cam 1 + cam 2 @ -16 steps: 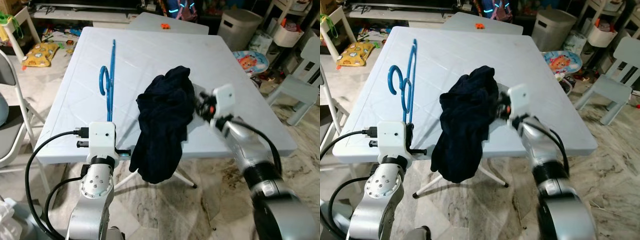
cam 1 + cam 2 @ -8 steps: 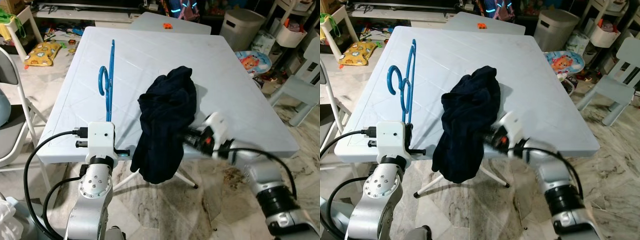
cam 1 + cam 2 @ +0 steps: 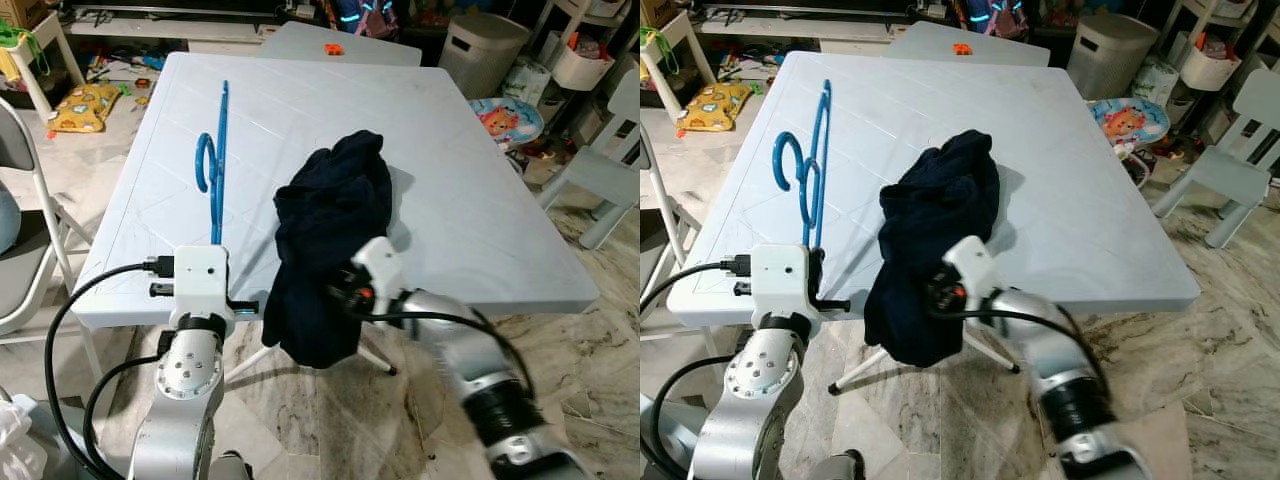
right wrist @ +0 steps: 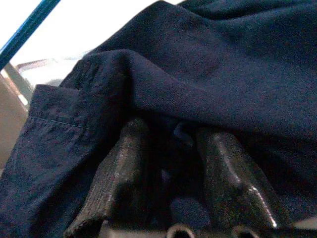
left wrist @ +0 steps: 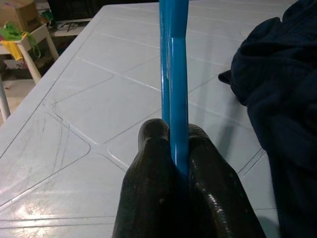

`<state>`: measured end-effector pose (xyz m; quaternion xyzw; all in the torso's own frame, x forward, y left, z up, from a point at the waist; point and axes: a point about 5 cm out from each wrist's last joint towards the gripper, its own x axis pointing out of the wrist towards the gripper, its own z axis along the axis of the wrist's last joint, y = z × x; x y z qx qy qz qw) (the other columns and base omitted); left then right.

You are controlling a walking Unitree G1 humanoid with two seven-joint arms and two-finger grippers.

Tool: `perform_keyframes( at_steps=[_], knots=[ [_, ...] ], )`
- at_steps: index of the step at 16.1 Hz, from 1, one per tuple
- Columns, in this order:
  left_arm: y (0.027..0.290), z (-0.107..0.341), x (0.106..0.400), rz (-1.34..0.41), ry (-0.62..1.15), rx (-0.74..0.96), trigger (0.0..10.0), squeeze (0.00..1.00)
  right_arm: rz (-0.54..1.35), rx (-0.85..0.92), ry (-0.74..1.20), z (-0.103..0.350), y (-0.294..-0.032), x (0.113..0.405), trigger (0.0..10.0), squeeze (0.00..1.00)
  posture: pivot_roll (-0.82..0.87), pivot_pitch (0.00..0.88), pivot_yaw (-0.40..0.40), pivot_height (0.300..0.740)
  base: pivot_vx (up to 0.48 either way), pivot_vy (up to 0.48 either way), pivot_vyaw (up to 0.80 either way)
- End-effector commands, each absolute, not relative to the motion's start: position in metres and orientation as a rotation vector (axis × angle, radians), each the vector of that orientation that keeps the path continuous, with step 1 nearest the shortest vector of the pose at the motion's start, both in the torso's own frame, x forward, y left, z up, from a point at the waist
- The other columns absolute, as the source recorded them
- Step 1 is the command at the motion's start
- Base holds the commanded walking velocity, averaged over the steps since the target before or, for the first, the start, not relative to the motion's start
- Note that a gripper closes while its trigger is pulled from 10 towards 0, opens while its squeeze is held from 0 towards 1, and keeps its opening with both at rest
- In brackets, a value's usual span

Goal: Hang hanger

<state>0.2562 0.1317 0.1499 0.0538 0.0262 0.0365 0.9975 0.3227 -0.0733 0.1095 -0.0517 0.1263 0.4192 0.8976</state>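
Two end effectors over white counter (image 3: 470,200): left end effector (image 5: 173,148) clamps blue hanger (image 3: 218,165); right end effector (image 4: 171,148), fingers parted, enters dark garment (image 3: 330,230). Marble floor (image 3: 400,410), cluttered room.

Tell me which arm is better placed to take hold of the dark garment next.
Right. The right hand is already pushed into the dark garment at the table edge, fingers open. The left hand is shut on the blue hanger.
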Motion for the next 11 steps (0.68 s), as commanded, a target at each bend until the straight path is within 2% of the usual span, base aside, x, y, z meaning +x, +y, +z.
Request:
perform_keyframes(
  at_steps=[1, 3, 4, 7, 10, 11],
  knots=[
    [0.128, 0.153, 0.253, 0.057, 0.045, 0.104, 10.0, 0.0, 0.833, -0.123, 0.281, 0.107, -0.073, 0.326, 10.0, 1.0, 0.19, 0.14, -0.08, 0.74, 0.0, 0.0, 0.0],
    [0.128, 0.153, 0.253, 0.059, 0.048, 0.101, 10.0, 0.0, 0.737, -0.13, 0.306, 0.103, -0.067, 0.334, 10.0, 1.0, 0.19, 0.142, -0.082, 0.74, 0.0, 0.0, 0.0],
    [0.127, 0.153, 0.253, 0.058, 0.049, 0.1, 10.0, 0.0, 0.628, -0.118, 0.316, 0.104, -0.064, 0.345, 10.0, 1.0, 0.2, 0.142, -0.087, 0.74, 0.0, 0.0, 0.0],
    [0.127, 0.153, 0.253, 0.063, 0.048, 0.099, 10.0, 0.0, 0.459, -0.037, 0.313, 0.119, -0.052, 0.367, 10.0, 1.0, 0.21, 0.144, -0.094, 0.74, 0.0, 0.0, 0.0],
    [0.128, 0.153, 0.252, 0.075, 0.046, 0.101, 10.0, 0.0, 0.195, 0.003, 0.142, 0.16, -0.063, 0.393, 10.0, 1.0, 0.23, 0.144, -0.105, 0.74, 0.0, 0.0, 0.0],
    [0.13, 0.154, 0.251, 0.084, 0.044, 0.102, 10.0, 0.0, 0.086, 0.046, -0.022, 0.197, -0.073, 0.404, 10.0, 1.0, 0.23, 0.144, -0.105, 0.74, 0.0, 0.0, 0.0]
  ],
)
